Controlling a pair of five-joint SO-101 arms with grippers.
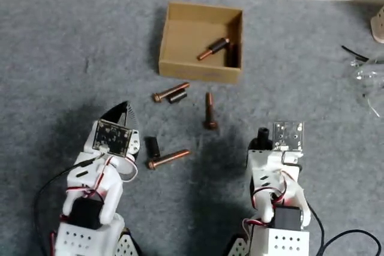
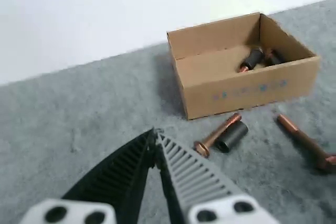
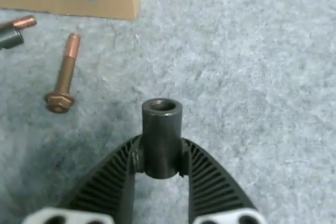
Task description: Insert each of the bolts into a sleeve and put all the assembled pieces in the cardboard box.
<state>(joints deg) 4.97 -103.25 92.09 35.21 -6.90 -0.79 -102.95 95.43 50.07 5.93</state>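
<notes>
Right wrist view shows a black cylindrical sleeve (image 3: 161, 129) upright, clamped in the right gripper (image 3: 161, 155); the left gripper (image 2: 156, 136) is pinched together, empty. Three copper bolts (image 1: 170, 92) (image 1: 209, 110) (image 1: 168, 159) and two loose black sleeves (image 1: 177, 96) (image 1: 153, 146) lie mid-surface on the grey carpeted surface (image 1: 60, 58). Toward its far edge stands the brown cardboard box (image 1: 198, 71), holding two assembled bolt-and-sleeve pieces (image 1: 213, 48)

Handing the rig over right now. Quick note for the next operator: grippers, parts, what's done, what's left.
Left gripper: fingers shut, empty.
Right gripper: shut on a black sleeve.
Cardboard box: two assembled pieces inside.
Loose in front of the box: three bolts and two sleeves.
Left to do: sleeve those three bolts and box them.
</notes>
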